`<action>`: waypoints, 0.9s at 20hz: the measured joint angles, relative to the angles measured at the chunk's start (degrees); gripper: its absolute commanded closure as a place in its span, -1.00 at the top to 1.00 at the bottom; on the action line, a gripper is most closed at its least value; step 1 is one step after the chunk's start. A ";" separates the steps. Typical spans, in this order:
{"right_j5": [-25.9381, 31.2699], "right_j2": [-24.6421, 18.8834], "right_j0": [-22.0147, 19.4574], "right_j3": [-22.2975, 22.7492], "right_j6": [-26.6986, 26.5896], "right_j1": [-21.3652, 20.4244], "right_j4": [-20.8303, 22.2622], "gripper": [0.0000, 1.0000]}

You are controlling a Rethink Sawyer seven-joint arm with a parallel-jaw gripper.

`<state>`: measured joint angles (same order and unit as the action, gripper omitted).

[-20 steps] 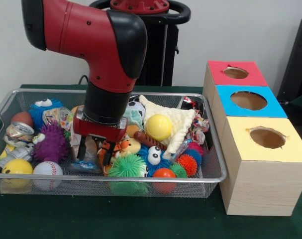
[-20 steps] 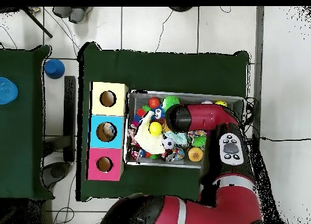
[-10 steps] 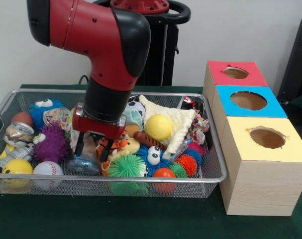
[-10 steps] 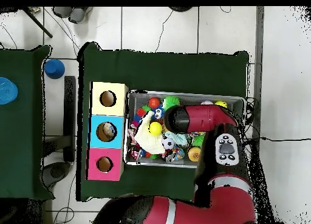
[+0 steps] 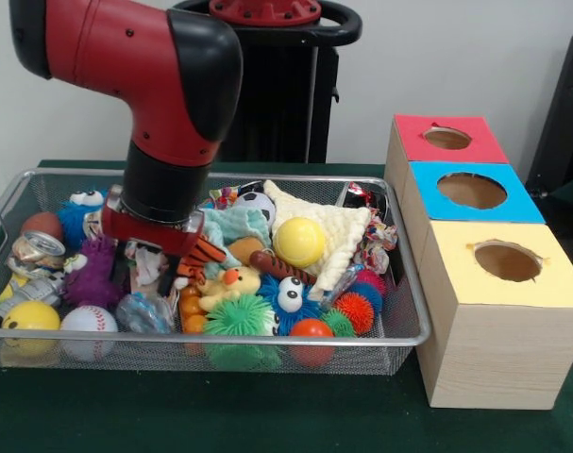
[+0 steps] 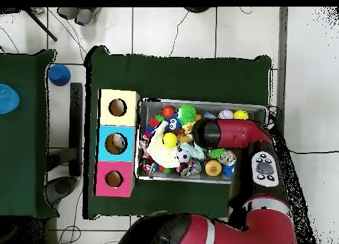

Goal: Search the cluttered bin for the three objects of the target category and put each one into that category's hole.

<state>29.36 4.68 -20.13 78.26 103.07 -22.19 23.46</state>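
In the wire bin (image 5: 399, 332), two yellow balls (image 5: 299, 242); beside it three boxes (image 5: 494, 311); gripper (image 5: 149, 269) jaws' state cannot be told.

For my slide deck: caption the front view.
Sawyer gripper lowered among toys in a wire bin, beside three colour-topped boxes with holes.

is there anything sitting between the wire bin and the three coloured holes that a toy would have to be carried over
Nothing visible. The box with the holes stands right beside the wire bin, with only bare green cloth in the narrow gap. A toy would just have to clear the bin's rim and rise to the box top.
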 measured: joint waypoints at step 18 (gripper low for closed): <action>-9.46 -6.66 -8.76 4.08 0.00 0.79 -1.12 1.00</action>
<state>19.89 -1.98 -28.89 82.34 103.07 -21.40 22.34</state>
